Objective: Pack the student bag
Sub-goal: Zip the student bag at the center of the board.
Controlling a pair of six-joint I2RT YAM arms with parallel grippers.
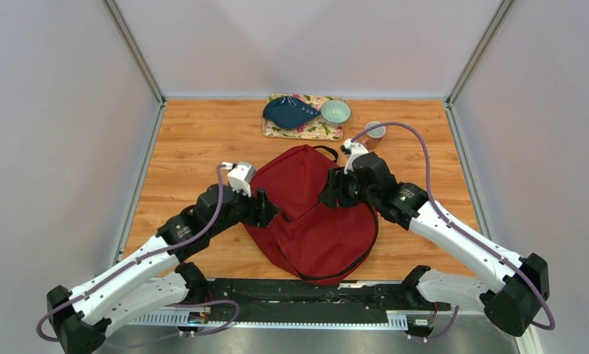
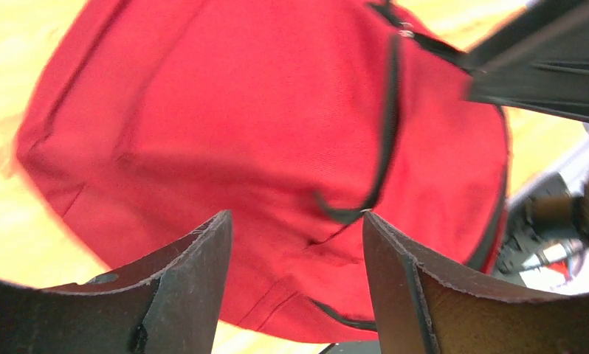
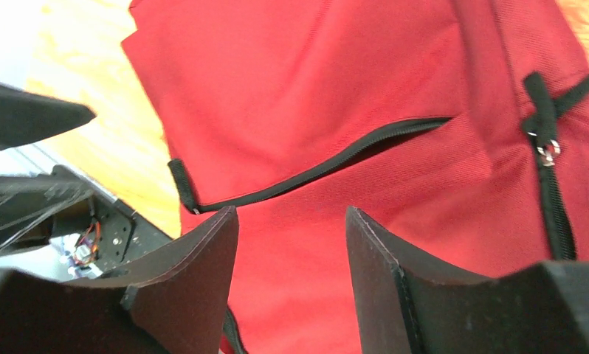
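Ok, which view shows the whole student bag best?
Top external: the student bag shows nearly its full outline there. Left wrist gives only a blurred part of it; right wrist gives a sharp close-up around a zipper.

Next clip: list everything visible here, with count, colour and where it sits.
student bag: one, dark red with black zippers, lying at the table's centre
tray: one, floral, far edge of the table
dish: one, dark blue, on the tray's left part
bowl: one, pale green, on the tray's right part
cup: one, brownish, right of the tray
table: one, wooden
left arm: white and black, at the bag's left side
right arm: same colours, at its right side
left fingers: two, black, apart
right fingers: two, black, apart
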